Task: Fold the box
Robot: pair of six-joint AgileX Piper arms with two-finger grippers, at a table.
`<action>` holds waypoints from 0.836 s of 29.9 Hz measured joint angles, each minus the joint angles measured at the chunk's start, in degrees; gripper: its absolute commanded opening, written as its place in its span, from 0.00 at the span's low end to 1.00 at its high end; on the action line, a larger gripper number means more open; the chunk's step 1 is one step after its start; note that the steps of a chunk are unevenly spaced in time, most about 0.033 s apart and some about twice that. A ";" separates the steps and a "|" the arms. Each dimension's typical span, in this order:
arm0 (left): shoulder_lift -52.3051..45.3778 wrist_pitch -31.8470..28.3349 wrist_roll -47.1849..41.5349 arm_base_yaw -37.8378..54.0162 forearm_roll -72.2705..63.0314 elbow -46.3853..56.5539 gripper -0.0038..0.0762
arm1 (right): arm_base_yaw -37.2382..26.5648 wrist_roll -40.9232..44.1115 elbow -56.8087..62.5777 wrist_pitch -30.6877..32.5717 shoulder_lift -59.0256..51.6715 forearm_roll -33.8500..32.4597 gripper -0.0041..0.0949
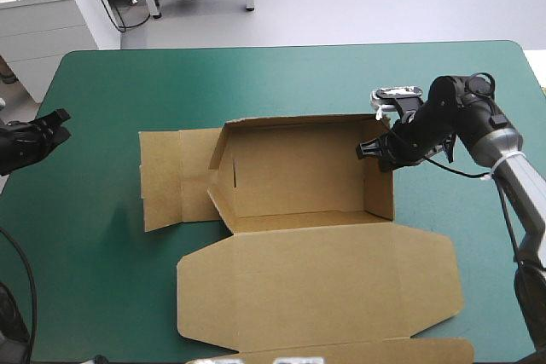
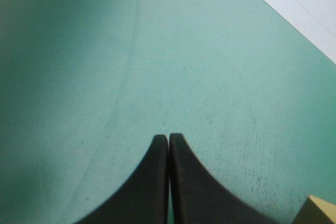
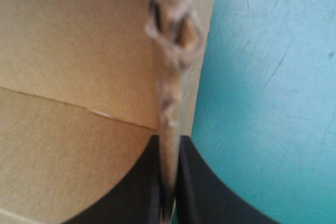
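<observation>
High view: right gripper [image 1: 374, 151] pinches the box [image 1: 299, 181] wall at 3 o'clock.
At 9, the left gripper [image 1: 53, 130] is closed, empty and braces nothing; a tug may drag the box.

The teal-green table [image 1: 102, 253] bears the brown box [image 1: 299, 172], walls raised, its lid lying flat.

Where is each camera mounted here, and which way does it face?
High view: above and behind the robot, facing forward and down on the table and the box; both arms show, left gripper at the table's left edge, right gripper at the box's right wall.
Left wrist view: on the left wrist, facing down along its shut fingers at bare table.
Right wrist view: on the right wrist, facing along its fingers, shut on the box's right wall.
Shared: the high and right wrist views both show that pinched wall.
</observation>
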 measured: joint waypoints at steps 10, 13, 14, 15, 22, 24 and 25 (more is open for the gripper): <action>0.00 0.04 0.00 0.00 -0.27 0.00 0.04 | -0.19 0.48 -6.99 -2.05 8.41 -0.06 0.04; 0.00 0.04 0.00 0.00 -0.32 0.00 0.04 | -0.19 0.48 -9.68 -1.55 10.74 -0.06 0.04; 0.00 0.04 0.00 0.00 -0.32 0.00 0.04 | -0.19 0.48 -10.27 -1.49 11.26 0.00 0.04; 0.00 -0.02 0.00 0.00 -0.32 0.00 0.04 | -0.19 0.43 -10.89 -1.36 11.81 0.00 0.05; 0.00 -0.14 0.00 0.00 -0.32 0.00 0.04 | -0.19 1.60 -13.13 -1.39 14.61 -1.12 0.10; 0.00 -0.26 0.00 0.00 -0.32 0.00 0.04 | -0.19 2.23 -13.32 -1.76 15.11 -1.57 0.18; 0.00 -0.32 0.00 0.00 -0.32 0.00 0.04 | -0.19 2.53 -13.32 -2.00 15.30 -2.03 0.22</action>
